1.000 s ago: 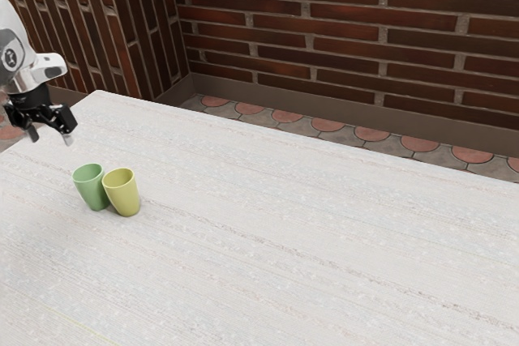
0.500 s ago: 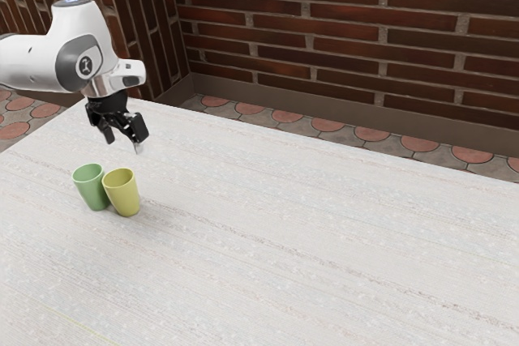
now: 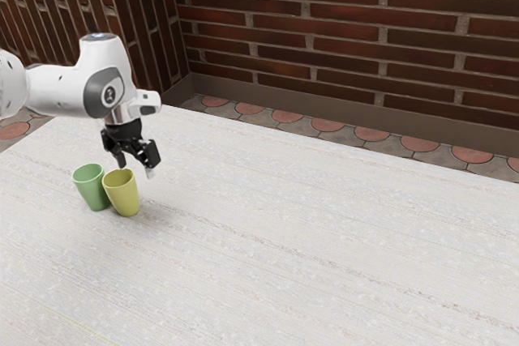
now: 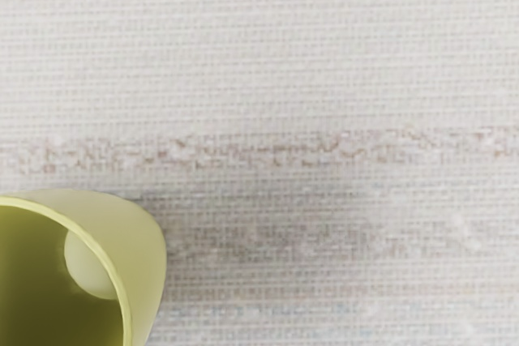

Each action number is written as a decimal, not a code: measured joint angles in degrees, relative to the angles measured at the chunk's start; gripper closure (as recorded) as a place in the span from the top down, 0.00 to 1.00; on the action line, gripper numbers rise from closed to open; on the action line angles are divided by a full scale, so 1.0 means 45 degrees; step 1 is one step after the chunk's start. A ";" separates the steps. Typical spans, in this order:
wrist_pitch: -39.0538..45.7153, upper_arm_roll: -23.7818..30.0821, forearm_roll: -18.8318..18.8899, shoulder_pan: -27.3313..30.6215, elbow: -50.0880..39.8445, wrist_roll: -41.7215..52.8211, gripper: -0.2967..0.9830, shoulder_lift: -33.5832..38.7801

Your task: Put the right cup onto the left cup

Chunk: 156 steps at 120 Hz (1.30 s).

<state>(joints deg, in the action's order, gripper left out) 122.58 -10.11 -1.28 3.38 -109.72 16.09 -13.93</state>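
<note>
My gripper (image 3: 136,171) hangs open, fingers pointing down, just above and behind the yellow cup in the exterior view, with nothing between its fingers. The yellow cup (image 3: 123,196) stands upright on the table, on the exterior view's right of the green cup (image 3: 92,190). The two cups are side by side and look very close; whether they touch I cannot tell. From the wrist view, the yellow cup (image 4: 144,257) shows its rim and dark inside.
The pale table (image 3: 308,232) stretches away to the exterior view's right. Its far edge runs in front of a brick wall (image 3: 349,22) and a tiled floor strip.
My arm has come in from the exterior view's left and moved rightward and lower, bringing the gripper close to the yellow cup. Both cups have stayed where they were.
</note>
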 joint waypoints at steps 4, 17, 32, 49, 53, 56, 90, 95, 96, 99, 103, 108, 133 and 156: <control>0.0077 0.0000 -0.0007 0.0010 0.0005 -0.0001 0.77 -0.0083; 0.0249 -0.0024 -0.0019 0.0120 -0.0078 -0.0004 0.77 -0.0234; 0.0421 -0.0108 -0.0025 0.0205 -0.0066 -0.0008 0.77 -0.0690; 0.0637 -0.0245 -0.0037 0.0310 0.0074 -0.0011 0.77 -0.1265; 0.0675 -0.0276 -0.0040 0.0318 0.0113 -0.0011 0.77 -0.1369; 0.0701 -0.0290 -0.0039 0.0321 0.0132 -0.0011 0.77 -0.1434; 0.0995 -0.0312 0.0094 0.0319 0.0123 0.0023 0.40 -0.1506; 0.1030 -0.0312 0.0092 0.0321 0.0121 0.0041 0.34 -0.1504; 0.1036 -0.0312 0.0091 0.0321 0.0121 0.0045 0.33 -0.1504; 0.1055 -0.0312 0.0089 0.0321 0.0120 0.0058 0.31 -0.1503; 0.1077 -0.0312 0.0088 0.0322 0.0120 0.0074 0.28 -0.1503; 0.1099 -0.0312 0.0087 0.0322 0.0120 0.0093 0.25 -0.1503; 0.1162 -0.0312 0.0098 0.0322 0.0119 0.0167 0.18 -0.1483; 0.1096 -0.0313 0.0147 0.0321 0.0023 0.0204 0.17 -0.1038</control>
<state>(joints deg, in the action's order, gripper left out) 127.51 -11.51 -0.61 4.83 -109.61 17.01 -18.60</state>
